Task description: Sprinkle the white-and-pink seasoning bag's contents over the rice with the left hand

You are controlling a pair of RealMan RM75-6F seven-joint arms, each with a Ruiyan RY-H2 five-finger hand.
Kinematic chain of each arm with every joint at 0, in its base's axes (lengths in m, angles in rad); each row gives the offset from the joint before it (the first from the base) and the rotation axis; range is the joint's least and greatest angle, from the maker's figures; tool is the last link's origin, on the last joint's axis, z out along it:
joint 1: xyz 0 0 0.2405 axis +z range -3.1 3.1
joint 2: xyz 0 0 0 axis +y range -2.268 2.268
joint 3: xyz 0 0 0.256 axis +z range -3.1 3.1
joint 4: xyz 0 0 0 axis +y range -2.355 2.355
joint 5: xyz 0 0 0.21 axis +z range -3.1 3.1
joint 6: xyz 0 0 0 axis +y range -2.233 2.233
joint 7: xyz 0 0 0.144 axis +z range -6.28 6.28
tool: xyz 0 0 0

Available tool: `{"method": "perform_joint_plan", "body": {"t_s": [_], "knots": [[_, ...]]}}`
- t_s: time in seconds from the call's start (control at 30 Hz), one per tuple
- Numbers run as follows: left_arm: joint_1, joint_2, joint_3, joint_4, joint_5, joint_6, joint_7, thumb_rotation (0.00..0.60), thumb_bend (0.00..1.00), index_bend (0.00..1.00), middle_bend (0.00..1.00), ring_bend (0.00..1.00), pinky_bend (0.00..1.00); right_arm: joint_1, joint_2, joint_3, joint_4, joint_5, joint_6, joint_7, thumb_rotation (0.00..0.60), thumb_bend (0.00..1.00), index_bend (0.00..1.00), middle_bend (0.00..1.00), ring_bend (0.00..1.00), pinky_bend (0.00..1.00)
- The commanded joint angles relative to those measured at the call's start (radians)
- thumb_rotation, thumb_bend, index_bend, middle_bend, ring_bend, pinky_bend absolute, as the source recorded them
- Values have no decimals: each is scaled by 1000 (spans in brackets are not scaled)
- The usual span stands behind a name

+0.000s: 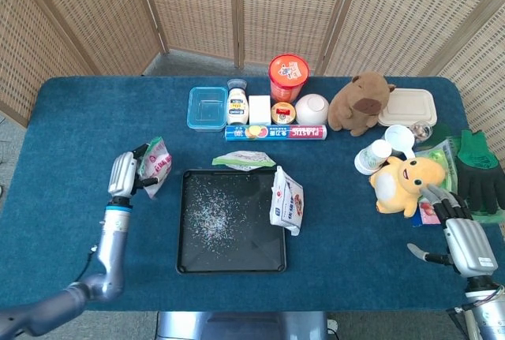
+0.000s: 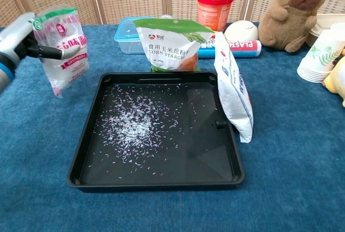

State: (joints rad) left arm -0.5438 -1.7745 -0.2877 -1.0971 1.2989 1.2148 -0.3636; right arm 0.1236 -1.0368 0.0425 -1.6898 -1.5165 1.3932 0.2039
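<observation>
- My left hand (image 1: pixel 124 174) grips the white-and-pink seasoning bag (image 2: pixel 60 49) around its middle, with my fingers (image 2: pixel 49 52) pressed across its front.
- The bag hangs clear of the desk (image 1: pixel 71 119), a little tilted, just to the left of the black tray (image 2: pixel 226 175) and outside its rim.
- Rice (image 2: pixel 129 127) lies scattered over the tray floor, thickest in the left half.
- A corn starch bag (image 2: pixel 171 41) stands against the far rim of the tray, and a white-and-blue bag (image 2: pixel 233 89) leans on the right rim.
- My right hand (image 1: pixel 465 244) holds nothing: it hovers near the front right corner of the desk with its fingers stretched out and apart.
- Just beyond those fingers lies a yellow plush toy (image 1: pixel 404 181), with a pair of green gloves (image 1: pixel 476 168) to its right.
- Along the back of the desk stand a blue container (image 1: pixel 207 107), an orange tub (image 1: pixel 288 77) and a brown capybara plush (image 1: pixel 359 102).
</observation>
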Motion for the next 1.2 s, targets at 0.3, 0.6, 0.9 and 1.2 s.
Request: {"method": "perform_joint_plan", "body": {"t_s": [0.3, 0.6, 0.9, 1.2], "knots": [[-14, 385, 218, -260, 368, 8, 133, 600, 358, 593, 518, 522, 618, 1, -6, 0, -3, 4, -2, -18, 567, 0, 0, 15, 36, 29], [-61, 414, 286, -205, 545, 28, 376, 600, 371, 624, 530, 522, 617, 3, -11, -1, -6, 6, -5, -33, 567, 0, 0, 14, 37, 24], [-120, 399, 329, -144, 676, 30, 516, 600, 399, 642, 542, 528, 625, 2, -10, 1, -6, 10, -5, -31, 569, 0, 0, 14, 37, 20], [-224, 433, 352, -111, 846, 16, 735, 600, 407, 649, 549, 529, 659, -2, -2, 3, -7, 8, 5, -13, 569, 0, 0, 15, 36, 15]]}}
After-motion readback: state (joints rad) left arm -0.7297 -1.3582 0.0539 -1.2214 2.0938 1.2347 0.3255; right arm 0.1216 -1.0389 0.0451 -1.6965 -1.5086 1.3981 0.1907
